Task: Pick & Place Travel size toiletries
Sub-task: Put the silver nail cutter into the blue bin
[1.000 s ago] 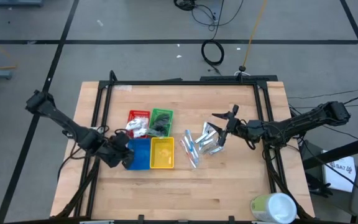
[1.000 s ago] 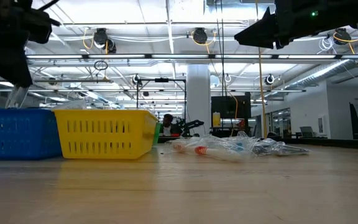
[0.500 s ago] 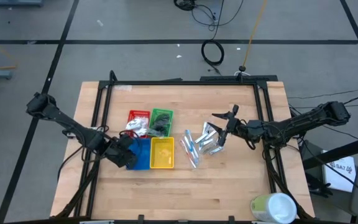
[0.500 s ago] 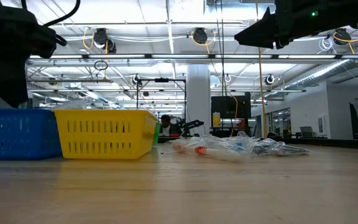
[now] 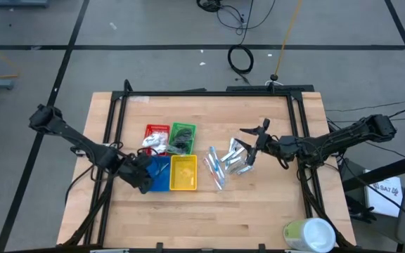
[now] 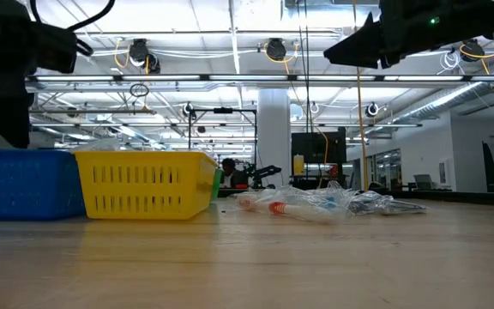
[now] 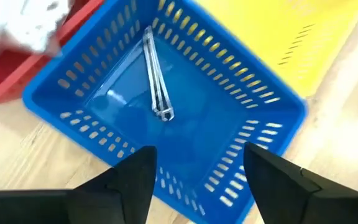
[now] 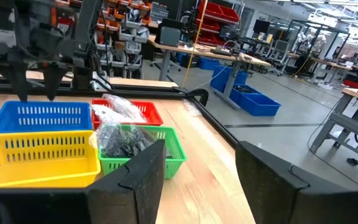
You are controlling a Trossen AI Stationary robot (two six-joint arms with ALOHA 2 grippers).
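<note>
A slim silver tube lies flat on the floor of the blue tray. My left gripper hangs open just above that tray, with nothing between its fingers. Several more silver and pale blue tubes lie in a loose pile on the table right of the trays, also seen low on the table. My right gripper hovers open over the pile's right side and holds nothing. White packets fill the red tray. Dark discs fill the green tray.
The yellow tray stands against the blue tray's right side. All four trays form a block left of centre. A large pale green and white cylinder stands at the near right corner. A black frame runs along the table's edges.
My left gripper has let go of the tube. A second ago the tube hung below its fingers in the low view; now it lies in the blue tray. The gripper stays over that tray.
</note>
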